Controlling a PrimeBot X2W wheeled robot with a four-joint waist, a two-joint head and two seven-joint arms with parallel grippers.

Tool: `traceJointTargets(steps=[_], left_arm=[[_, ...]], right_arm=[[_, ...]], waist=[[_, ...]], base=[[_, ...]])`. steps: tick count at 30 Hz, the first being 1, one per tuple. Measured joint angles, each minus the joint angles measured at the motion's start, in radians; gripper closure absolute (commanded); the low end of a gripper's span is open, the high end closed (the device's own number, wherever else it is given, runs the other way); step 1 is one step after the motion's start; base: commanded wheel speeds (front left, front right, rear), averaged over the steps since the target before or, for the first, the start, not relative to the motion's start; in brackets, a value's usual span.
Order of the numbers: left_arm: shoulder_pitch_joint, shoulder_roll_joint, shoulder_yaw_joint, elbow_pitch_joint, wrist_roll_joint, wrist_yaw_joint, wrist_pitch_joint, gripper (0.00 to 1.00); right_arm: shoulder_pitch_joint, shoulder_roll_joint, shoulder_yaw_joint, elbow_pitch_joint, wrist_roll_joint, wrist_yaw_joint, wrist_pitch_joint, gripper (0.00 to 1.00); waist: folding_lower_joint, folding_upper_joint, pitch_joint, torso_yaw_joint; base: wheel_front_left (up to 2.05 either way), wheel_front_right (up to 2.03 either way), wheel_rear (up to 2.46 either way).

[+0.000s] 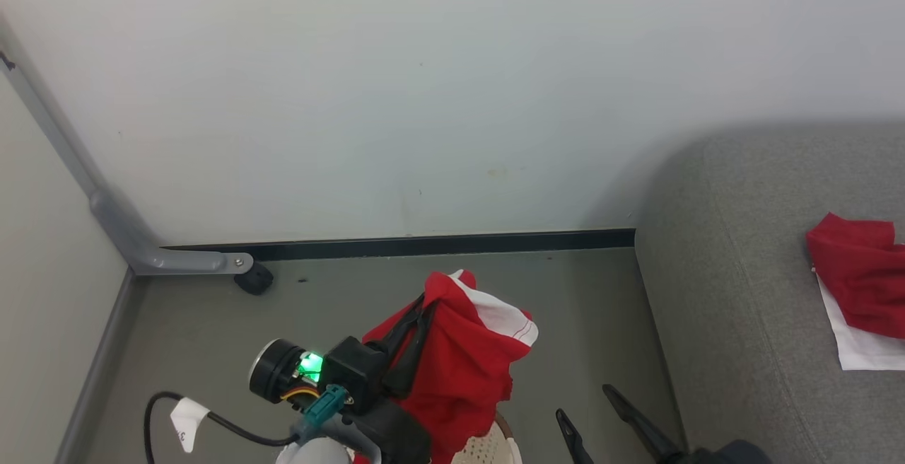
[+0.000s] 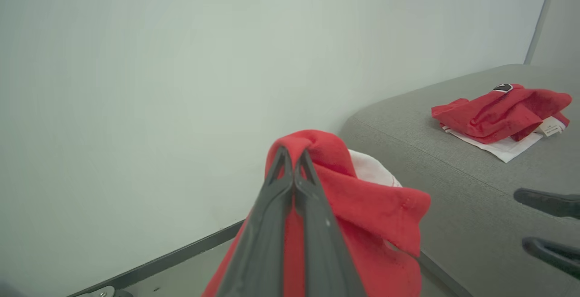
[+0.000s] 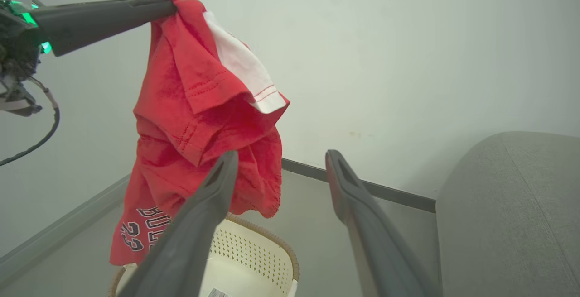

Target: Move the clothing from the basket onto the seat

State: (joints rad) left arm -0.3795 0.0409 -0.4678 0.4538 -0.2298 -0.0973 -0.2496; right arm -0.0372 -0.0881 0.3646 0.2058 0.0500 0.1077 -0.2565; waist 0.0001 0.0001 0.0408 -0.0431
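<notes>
Pinching the clothing (image 3: pixel 190 120) in closed left fingers (image 2: pixel 272 224), right fingers (image 3: pixel 204 215) open and empty, the robot needed a high swing right onto the seat (image 1: pixel 742 273)

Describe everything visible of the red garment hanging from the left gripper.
The soft bright red fabric garment is a crumpled shirt with a white panel, stitched hems and printed lettering with the number 23 near its bottom. It hangs limp, pinched at its top fold by the shut long dark fingers of the left gripper, above the cream-white perforated plastic basket; whether its lower edge touches the rim is unclear.
</notes>
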Motion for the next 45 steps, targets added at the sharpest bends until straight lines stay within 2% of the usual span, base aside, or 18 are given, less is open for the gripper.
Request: traceJointTargets(steps=[10, 26, 36, 43, 44, 45], left_arm=[[-0.001, 0.003, -0.123, -0.1, 0.017, -0.009, 0.0, 1.0], [-0.001, 0.008, -0.248, -0.2, 0.002, -0.01, 0.0, 1.0], [-0.001, 0.011, -0.337, -0.24, -0.013, -0.018, 0.019, 1.0], [-0.001, 0.013, -0.39, -0.26, -0.024, -0.018, 0.032, 1.0], [-0.001, 0.013, -0.393, -0.26, -0.025, -0.019, 0.036, 1.0], [-0.001, 0.013, -0.395, -0.26, -0.025, -0.019, 0.037, 1.0]], right_arm=[[-0.057, 0.013, 0.052, 0.055, 0.001, 0.007, 0.0, 0.0], [-0.149, 0.026, 0.065, 0.174, 0.014, 0.005, 0.0, 0.0], [-0.216, 0.027, 0.072, 0.244, 0.042, -0.013, 0.0, 0.0], [-0.263, 0.027, 0.125, 0.249, 0.122, -0.063, 0.0, 0.0], [-0.267, 0.027, 0.128, 0.247, 0.142, -0.072, 0.0, 0.25], [-0.27, 0.027, 0.128, 0.246, 0.158, -0.081, 0.0, 1.0]], waist=[[0.0, 0.0, -0.002, 0.028], [0.0, 0.0, 0.012, 0.042], [0.0, 0.0, 0.014, 0.053], [0.0, 0.0, 0.018, 0.063], [0.0, 0.0, 0.019, 0.064], [0.0, 0.0, 0.02, 0.066]], base=[[0.0, 0.0, 0.0], [0.0, 0.0, 0.0], [0.0, 0.0, 0.0], [0.0, 0.0, 0.0], [0.0, 0.0, 0.0], [0.0, 0.0, 0.0]])
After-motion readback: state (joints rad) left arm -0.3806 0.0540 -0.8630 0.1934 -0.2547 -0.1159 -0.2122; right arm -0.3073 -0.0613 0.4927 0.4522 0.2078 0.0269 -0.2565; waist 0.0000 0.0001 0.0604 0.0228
